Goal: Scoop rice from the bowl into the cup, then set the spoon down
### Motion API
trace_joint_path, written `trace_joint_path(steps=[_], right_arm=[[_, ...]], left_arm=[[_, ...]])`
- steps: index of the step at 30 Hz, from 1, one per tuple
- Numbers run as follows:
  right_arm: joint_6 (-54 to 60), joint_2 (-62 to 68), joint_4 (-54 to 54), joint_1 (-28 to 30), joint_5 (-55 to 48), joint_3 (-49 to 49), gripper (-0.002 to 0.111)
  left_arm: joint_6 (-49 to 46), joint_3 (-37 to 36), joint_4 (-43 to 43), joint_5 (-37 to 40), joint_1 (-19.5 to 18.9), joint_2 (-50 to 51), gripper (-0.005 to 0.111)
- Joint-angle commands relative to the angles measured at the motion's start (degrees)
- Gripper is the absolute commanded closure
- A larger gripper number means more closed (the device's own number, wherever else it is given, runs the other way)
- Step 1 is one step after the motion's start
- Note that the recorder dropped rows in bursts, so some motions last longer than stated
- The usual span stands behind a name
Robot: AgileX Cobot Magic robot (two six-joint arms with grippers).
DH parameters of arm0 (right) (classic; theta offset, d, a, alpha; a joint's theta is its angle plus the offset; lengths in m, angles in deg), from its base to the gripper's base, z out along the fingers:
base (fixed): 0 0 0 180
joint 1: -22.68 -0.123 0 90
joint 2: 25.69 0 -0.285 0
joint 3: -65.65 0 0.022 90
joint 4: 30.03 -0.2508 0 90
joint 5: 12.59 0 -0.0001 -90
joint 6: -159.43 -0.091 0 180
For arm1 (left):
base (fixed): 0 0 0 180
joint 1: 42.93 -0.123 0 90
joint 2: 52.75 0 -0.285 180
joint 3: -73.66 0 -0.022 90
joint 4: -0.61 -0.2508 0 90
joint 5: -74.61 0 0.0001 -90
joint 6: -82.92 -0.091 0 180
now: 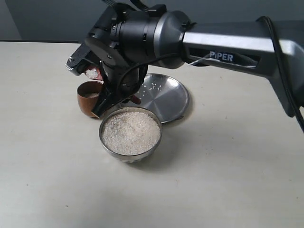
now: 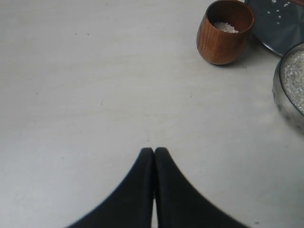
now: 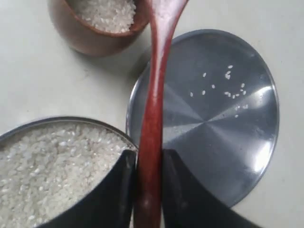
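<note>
Pale, matte off-white worktop, faintly speckled. Carries three vessels, grouped left of centre. Nearest: round, deep silver metal bowl with faceted sides, standing upright. Just beyond it to the left: small rounded reddish-brown wooden cup, upright, near the bowl but apart from it. Beyond the bowl to the right: flat, shallow, round steel plate, lying level, near rim close against the bowl; touching or not, cannot tell. Cup and plate side by side, narrow strip of worktop between.
</note>
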Motion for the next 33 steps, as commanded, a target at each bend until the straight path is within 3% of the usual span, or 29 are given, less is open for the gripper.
trace_joint_path(steps=[1, 33], right_arm=[[0.48, 0.17, 2.49, -0.46, -0.80, -0.49, 0.109], [-0.92, 3.90, 15.49, -4.53, -4.66, -0.49, 0.109]], left_arm=[[0.31, 0.36, 0.03, -0.83, -0.07, -0.52, 0.106], [0.31, 0.36, 0.03, -1.03, -0.07, -0.52, 0.106]])
